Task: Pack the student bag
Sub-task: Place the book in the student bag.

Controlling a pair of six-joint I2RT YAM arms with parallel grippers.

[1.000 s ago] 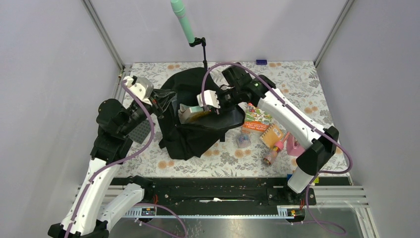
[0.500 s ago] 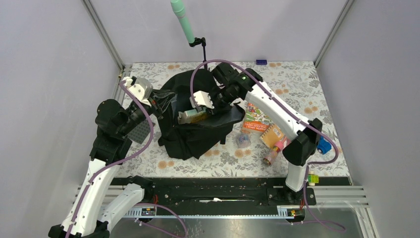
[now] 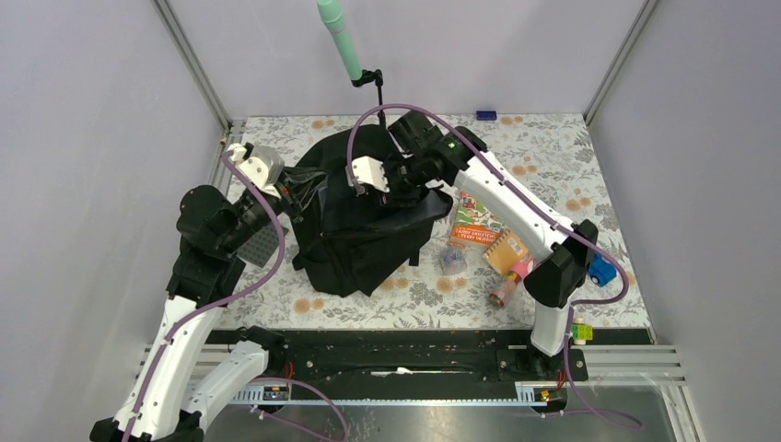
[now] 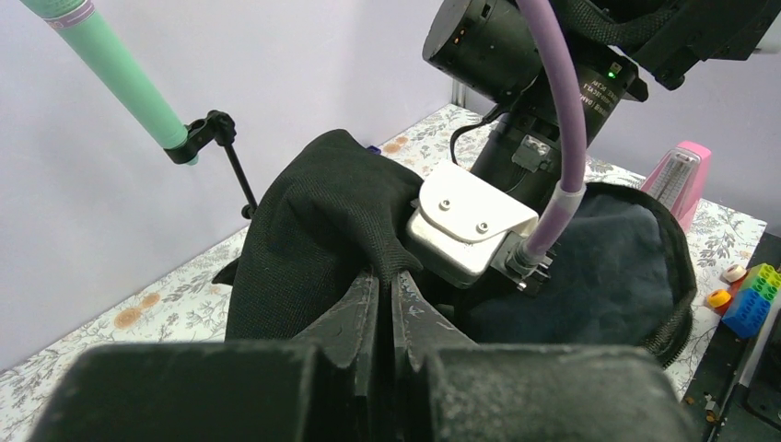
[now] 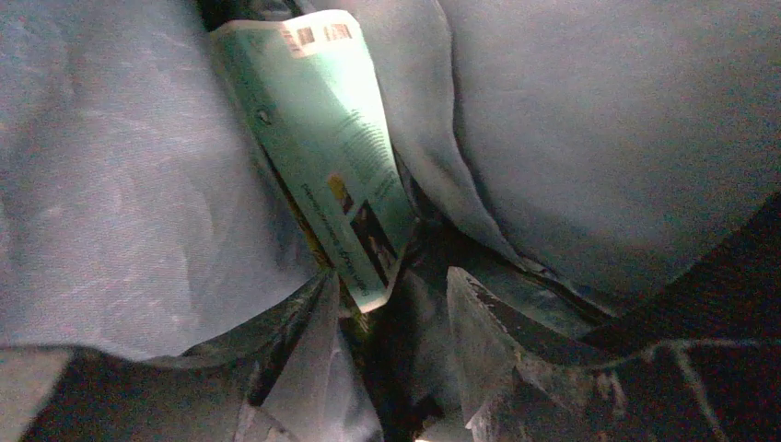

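Inside the student bag (image 5: 120, 193), a green booklet (image 5: 336, 157).

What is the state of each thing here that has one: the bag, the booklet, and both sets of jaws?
student bag: unzipped, mouth open.
booklet: inside the bag, tilted against the grey lining.
left gripper: jaws shut on the bag's black fabric edge.
right gripper: inside the bag, jaws open, the booklet's corner between them.

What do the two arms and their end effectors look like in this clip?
The left arm and right arm have white link shells, black joints and an external purple cable. A green light glows near the right wrist. The left end effector has dark, scuffed fingers.
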